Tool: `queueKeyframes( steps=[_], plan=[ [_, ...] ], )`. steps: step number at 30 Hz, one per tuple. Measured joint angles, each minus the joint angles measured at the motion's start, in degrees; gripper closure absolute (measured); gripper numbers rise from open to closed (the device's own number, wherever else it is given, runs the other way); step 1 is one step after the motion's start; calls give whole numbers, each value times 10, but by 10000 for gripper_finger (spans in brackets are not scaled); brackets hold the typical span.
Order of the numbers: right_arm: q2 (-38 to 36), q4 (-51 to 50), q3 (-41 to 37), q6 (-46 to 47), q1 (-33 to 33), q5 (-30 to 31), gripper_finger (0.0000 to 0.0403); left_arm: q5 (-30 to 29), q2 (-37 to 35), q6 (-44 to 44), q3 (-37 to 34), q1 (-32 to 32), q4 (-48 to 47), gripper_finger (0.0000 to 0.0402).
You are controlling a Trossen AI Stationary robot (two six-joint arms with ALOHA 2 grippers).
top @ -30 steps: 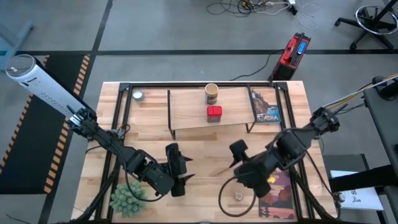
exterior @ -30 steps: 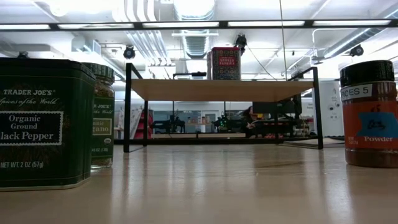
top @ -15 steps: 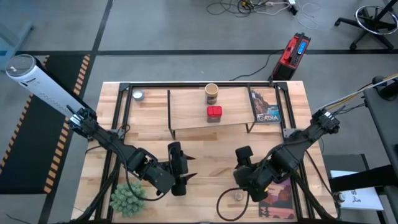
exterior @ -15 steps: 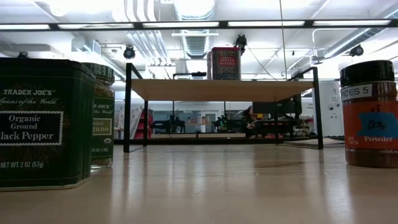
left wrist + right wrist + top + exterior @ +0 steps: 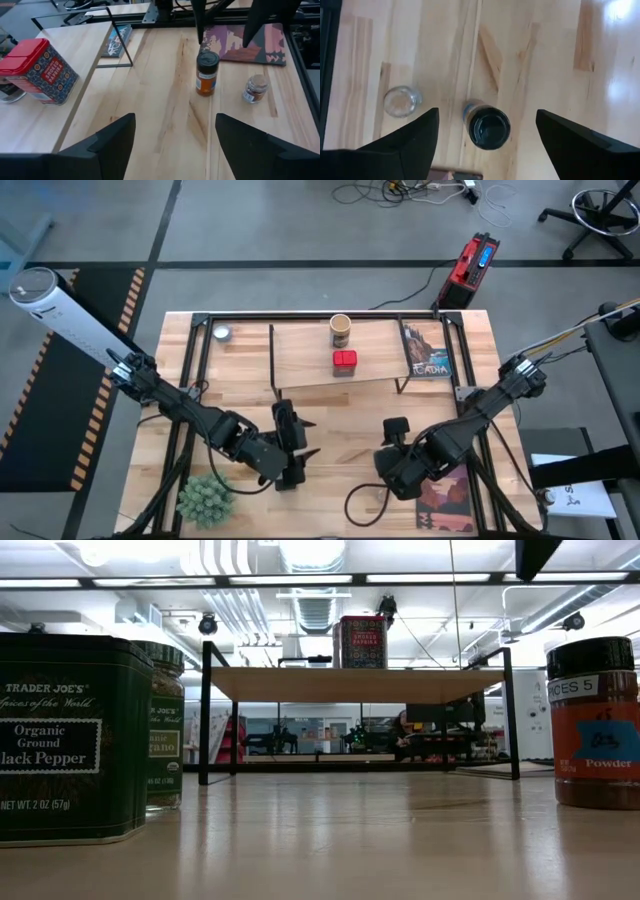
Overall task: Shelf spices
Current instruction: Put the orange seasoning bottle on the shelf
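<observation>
My right gripper (image 5: pixel 487 111) hangs open above the dark-lidded brown jar (image 5: pixel 487 127), pointing down, one finger to each side and clear of it. The small pale jar (image 5: pixel 400 100) stands on the table beside it. My left gripper (image 5: pixel 175 117) is open over the table's middle (image 5: pixel 298 452), facing the brown jar (image 5: pixel 206 74). The red square tin (image 5: pixel 345 362) and the tan cylinder (image 5: pixel 341 330) stand on the shelf (image 5: pixel 300 365). The dark square tin (image 5: pixel 65 735) and the green-lidded jar (image 5: pixel 165 725) stand on the table near the low camera.
A picture-cover book (image 5: pixel 425 352) lies on the table just beyond the shelf's right end and another (image 5: pixel 445 492) on the table's near right corner. The fuzzy green plant ball (image 5: pixel 205 500) sits at the near left. Black frame uprights (image 5: pixel 272 360) edge the shelf.
My right arm has swung toward the table's near edge and come down over the brown jar, so one fingertip now shows at the top of the low view. My left gripper has shifted a little toward the table's right. Both stay open; no spice has moved.
</observation>
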Motion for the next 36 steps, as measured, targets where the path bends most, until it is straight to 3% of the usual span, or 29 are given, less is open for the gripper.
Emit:
queueKeyframes(
  steps=[19,36],
  plan=[
    [1,71,-97,124,12,23,89,4,0,-17,0,1,-44,126],
    [1,133,-168,145,12,42,66,5,0,-18,-1,1,-52,127]
  ],
)
